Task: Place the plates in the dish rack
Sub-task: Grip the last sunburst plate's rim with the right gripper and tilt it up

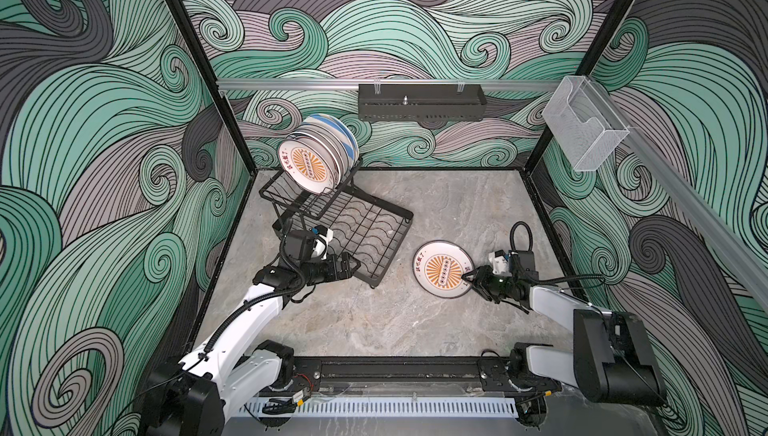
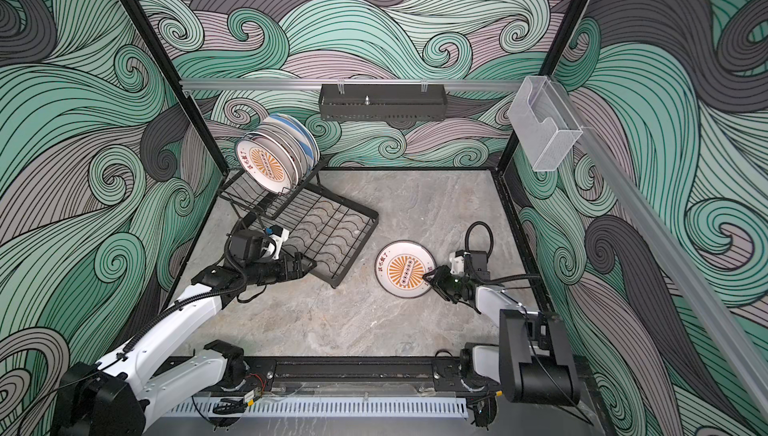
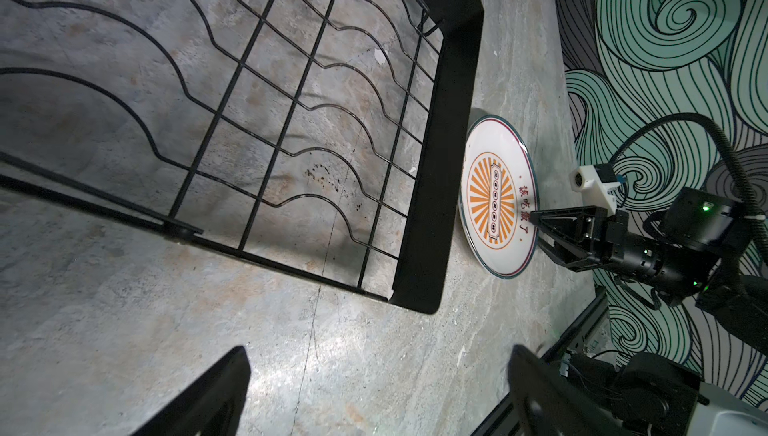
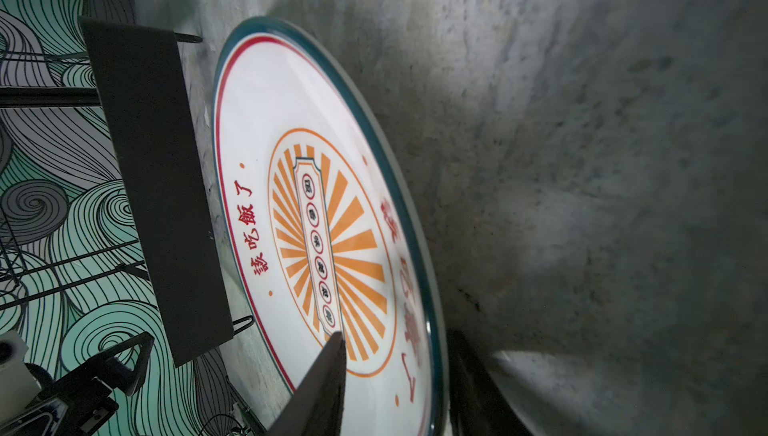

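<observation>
- Rim of the one loose plate [image 1: 440, 267] is sitting between the two fingers of the right pincer [image 1: 469, 281]. One finger [image 4: 330, 357] is lying over the printed face and the other is reaching under the edge.
- Whether this pincer is already squeezing the rim or only bracketing it, I cannot tell.
- The plate is lying flat and face up on the counter [image 1: 374, 321], stretching straight ahead of the right pincer. Being round, it is offering no long axis.
- The dish rack [image 1: 394, 251] is standing beyond the plate's far edge, near but apart. The other plates [image 1: 316, 159] are standing on edge in its raised tier.
- The right forearm is running low over the counter.
- The left pincer [image 1: 353, 266] is hovering spread and empty beside the rack's near corner, well apart from the plate, so the right arm is nearer.
</observation>
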You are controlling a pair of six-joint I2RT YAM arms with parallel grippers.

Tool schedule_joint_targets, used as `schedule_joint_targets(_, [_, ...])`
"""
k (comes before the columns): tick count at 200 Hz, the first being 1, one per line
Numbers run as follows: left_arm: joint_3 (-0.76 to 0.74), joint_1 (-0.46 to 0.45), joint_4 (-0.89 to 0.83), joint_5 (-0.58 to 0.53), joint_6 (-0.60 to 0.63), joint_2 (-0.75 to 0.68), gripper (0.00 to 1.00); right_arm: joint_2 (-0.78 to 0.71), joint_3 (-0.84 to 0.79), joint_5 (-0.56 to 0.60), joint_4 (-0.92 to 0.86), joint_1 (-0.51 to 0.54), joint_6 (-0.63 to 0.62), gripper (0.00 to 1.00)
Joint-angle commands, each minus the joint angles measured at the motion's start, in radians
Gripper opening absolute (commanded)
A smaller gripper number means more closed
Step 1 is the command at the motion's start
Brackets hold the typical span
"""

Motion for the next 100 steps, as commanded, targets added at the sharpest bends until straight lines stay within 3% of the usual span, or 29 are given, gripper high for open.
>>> schedule_joint_targets(1, [0.043, -0.004, -0.027, -0.020, 0.008, -0.021, 0.99, 0.025, 0.013, 0.031, -0.045, -0.003, -0.012, 0.36])
schedule_joint_targets(33, [0.042, -0.004, -0.032, -0.026, 0.006, -0.030, 0.99, 0.053, 0.026, 0.021, -0.022, -0.004, -0.007, 0.28])
schedule_joint_targets(57, [0.040, -0.004, -0.036, -0.035, 0.004, -0.035, 0.99, 0.075, 0.038, 0.007, -0.001, -0.004, 0.000, 0.14])
schedule_joint_targets(100, [0.039, -0.003, -0.042, -0.067, -0.012, -0.047, 0.99, 0.063, 0.063, 0.002, -0.026, -0.004, -0.012, 0.08])
